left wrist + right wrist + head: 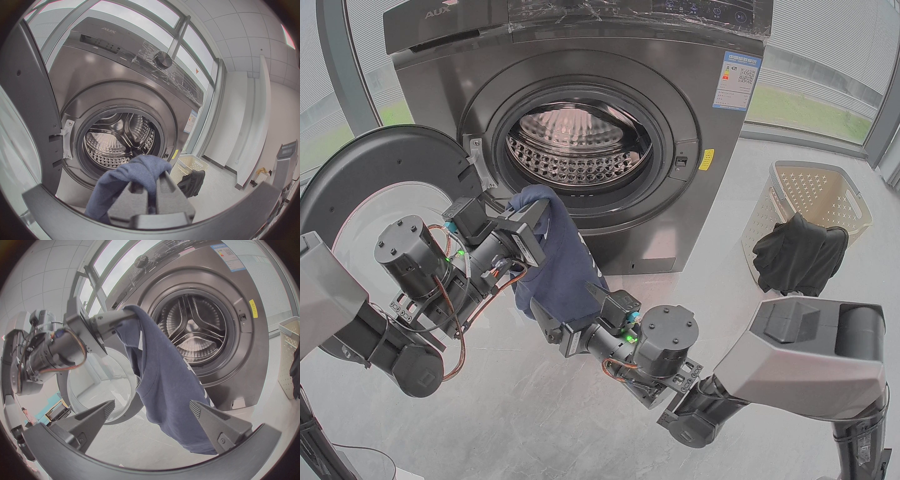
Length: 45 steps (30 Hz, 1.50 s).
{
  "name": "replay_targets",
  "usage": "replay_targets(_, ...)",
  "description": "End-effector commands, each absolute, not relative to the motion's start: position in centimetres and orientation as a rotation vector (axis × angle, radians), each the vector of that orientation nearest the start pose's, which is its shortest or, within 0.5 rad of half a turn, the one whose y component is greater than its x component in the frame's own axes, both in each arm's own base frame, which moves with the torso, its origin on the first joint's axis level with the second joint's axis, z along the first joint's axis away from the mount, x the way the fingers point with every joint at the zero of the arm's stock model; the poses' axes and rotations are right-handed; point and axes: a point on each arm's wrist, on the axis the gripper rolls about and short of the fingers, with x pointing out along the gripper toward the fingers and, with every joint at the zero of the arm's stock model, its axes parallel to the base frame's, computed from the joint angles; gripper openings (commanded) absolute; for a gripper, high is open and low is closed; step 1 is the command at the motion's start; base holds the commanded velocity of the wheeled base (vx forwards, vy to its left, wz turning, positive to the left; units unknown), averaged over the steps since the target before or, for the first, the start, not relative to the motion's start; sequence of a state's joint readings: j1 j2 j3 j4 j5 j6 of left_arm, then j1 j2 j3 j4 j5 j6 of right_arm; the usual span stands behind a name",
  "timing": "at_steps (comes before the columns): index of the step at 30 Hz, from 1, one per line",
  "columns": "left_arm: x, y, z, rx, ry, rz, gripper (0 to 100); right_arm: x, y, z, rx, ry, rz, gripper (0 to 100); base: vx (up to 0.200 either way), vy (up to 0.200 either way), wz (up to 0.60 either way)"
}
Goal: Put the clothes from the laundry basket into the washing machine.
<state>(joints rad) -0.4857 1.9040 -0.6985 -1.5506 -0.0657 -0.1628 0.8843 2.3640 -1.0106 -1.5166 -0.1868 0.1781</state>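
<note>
We see pale grey floor (506, 406) under both pincers. The washing machine (700, 112) stands on it just beyond the left pincer (540, 209). The laundry basket (819, 194) sits on the floor well off to the right of the right pincer (569, 306), beside the machine.

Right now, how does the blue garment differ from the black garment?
The blue garment hangs from the left pincer, before the drum opening; the black garment drapes over the laundry basket rim, beside the washing machine, ungripped. Both are outside the drum.
</note>
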Motion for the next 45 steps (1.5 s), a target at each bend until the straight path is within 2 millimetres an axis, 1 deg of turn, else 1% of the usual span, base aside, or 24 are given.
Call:
replay_targets(1, 29.0, -15.4, 18.4, -0.233, -0.305, -0.561, 0, 28.5, 33.9, 4.6, 0.235, -0.056, 0.701, 100, 0.0, 0.0, 0.0)
replay_targets(3, 29.0, -15.4, 18.4, -0.235, -0.305, -0.561, 0, 29.1, 34.5, 4.2, 0.237, -0.066, 0.699, 100, 0.0, 0.0, 0.0)
replay_targets(6, 29.0, -15.4, 18.4, -0.235, -0.305, -0.561, 0, 29.3, 35.1, 4.0, 0.235, -0.065, 0.705, 100, 0.0, 0.0, 0.0)
replay_targets(12, 29.1, -15.5, 18.1, -0.233, -0.295, -0.562, 0, 29.5, 36.1, 4.3, 0.234, -0.067, 0.719, 100, 0.0, 0.0, 0.0)
replay_targets(14, 29.1, -15.7, 17.7, -0.231, -0.284, -0.564, 0, 30.1, 36.8, 4.3, 0.236, -0.073, 0.719, 100, 0.0, 0.0, 0.0)
replay_targets(15, 29.1, -15.7, 17.7, -0.231, -0.284, -0.564, 0, 30.1, 36.8, 4.3, 0.236, -0.073, 0.719, 100, 0.0, 0.0, 0.0)
replay_targets(18, 29.1, -15.9, 17.5, -0.231, -0.274, -0.571, 0, 31.4, 37.3, 3.6, 0.233, -0.074, 0.706, 100, 0.0, 0.0, 0.0)
replay_targets(21, 29.0, -16.0, 17.7, -0.232, -0.28, -0.575, 0, 32.2, 37.9, 2.6, 0.23, -0.071, 0.702, 100, 0.0, 0.0, 0.0)
replay_targets(25, 28.9, -15.9, 17.8, -0.233, -0.285, -0.575, 0, 33.9, 38.1, 1.8, 0.231, -0.09, 0.678, 100, 0.0, 0.0, 0.0)
replay_targets(27, 28.9, -15.9, 17.8, -0.233, -0.285, -0.575, 0, 33.9, 38.1, 1.8, 0.231, -0.09, 0.678, 100, 0.0, 0.0, 0.0)
replay_targets(28, 28.9, -15.9, 17.8, -0.233, -0.285, -0.575, 0, 35.5, 38.0, 1.6, 0.221, -0.13, 0.653, 100, 0.0, 0.0, 0.0)
replay_targets(29, 28.9, -16.0, 17.8, -0.233, -0.283, -0.576, 0, 35.9, 38.0, 1.8, 0.228, -0.144, 0.645, 100, 0.0, 0.0, 0.0)
replay_targets(33, 28.9, -16.1, 17.7, -0.233, -0.28, -0.579, 0, 36.8, 38.0, 2.2, 0.237, -0.162, 0.626, 100, 0.0, 0.0, 0.0)
replay_targets(35, 28.9, -16.1, 17.6, -0.233, -0.277, -0.581, 0, 36.8, 38.0, 2.4, 0.242, -0.17, 0.624, 100, 0.0, 0.0, 0.0)
replay_targets(36, 28.9, -16.1, 17.6, -0.231, -0.277, -0.579, 0, 36.8, 38.0, 2.5, 0.243, -0.172, 0.621, 0, 0.0, 0.0, 0.0)
replay_targets(42, 28.9, -16.1, 17.5, -0.23, -0.276, -0.577, 0, 36.9, 38.0, 2.8, 0.251, -0.185, 0.614, 0, 0.0, 0.0, 0.0)
replay_targets(45, 29.1, -15.7, 17.5, -0.23, -0.275, -0.565, 0, 36.5, 37.9, 3.0, 0.247, -0.181, 0.618, 0, 0.0, 0.0, 0.0)
